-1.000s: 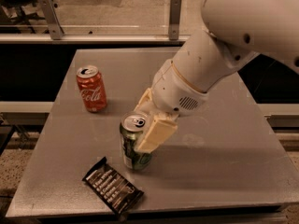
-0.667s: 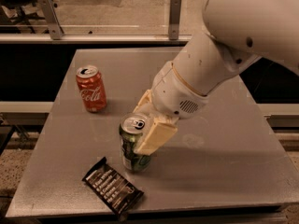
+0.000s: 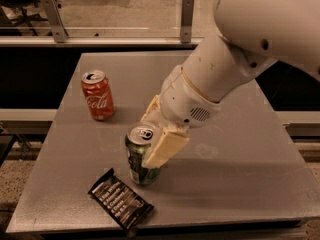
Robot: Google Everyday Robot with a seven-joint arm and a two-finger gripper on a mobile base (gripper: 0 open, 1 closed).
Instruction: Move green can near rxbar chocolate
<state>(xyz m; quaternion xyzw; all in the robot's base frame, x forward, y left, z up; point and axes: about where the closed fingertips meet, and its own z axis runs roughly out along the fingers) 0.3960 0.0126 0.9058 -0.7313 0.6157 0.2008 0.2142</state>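
Note:
The green can (image 3: 135, 163) stands upright on the grey table (image 3: 240, 184), near its front left. My gripper (image 3: 148, 140) reaches down from the upper right, with one cream finger (image 3: 165, 146) across the can's right front and the other behind it, opening around the can. The rxbar chocolate (image 3: 120, 199), a black wrapper with white lettering, lies flat just in front of and slightly left of the can, a small gap apart. The can's right side is hidden by the finger.
A red Coca-Cola can (image 3: 97, 95) stands upright at the table's left, behind the green can. My large white arm (image 3: 240, 59) covers the table's middle and upper right. A railing (image 3: 125, 36) runs behind the table's far edge.

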